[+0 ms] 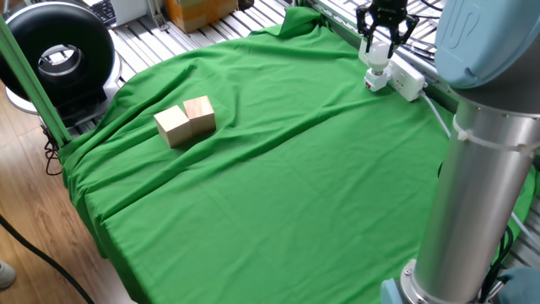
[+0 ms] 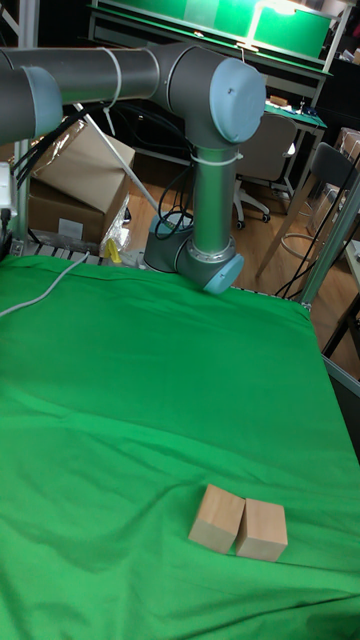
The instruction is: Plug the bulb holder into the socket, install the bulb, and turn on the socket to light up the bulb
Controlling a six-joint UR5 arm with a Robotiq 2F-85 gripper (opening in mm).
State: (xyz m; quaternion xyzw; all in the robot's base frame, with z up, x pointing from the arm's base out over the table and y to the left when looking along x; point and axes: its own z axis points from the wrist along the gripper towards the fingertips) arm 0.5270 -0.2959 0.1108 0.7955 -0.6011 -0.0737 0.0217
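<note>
At the far right edge of the green cloth lies the socket (image 1: 406,78), a white power strip with its cable (image 1: 439,118) trailing toward the front. The bulb holder (image 1: 375,82) stands plugged into the strip's middle. The bulb (image 1: 377,53) sits upright on top of the holder. My gripper (image 1: 379,46) comes straight down from above, its black fingers (image 1: 364,25) closed around the bulb's upper part. The tall fixed view shows the arm and a stretch of the white cable (image 2: 45,290); the gripper, bulb and holder are out of its frame.
Two wooden blocks (image 1: 186,121) lie side by side on the left of the cloth, also seen as blocks (image 2: 238,522) in the tall view. The arm's thick grey column (image 1: 472,169) stands at the right front. A black round device (image 1: 57,52) sits beyond the table's left corner.
</note>
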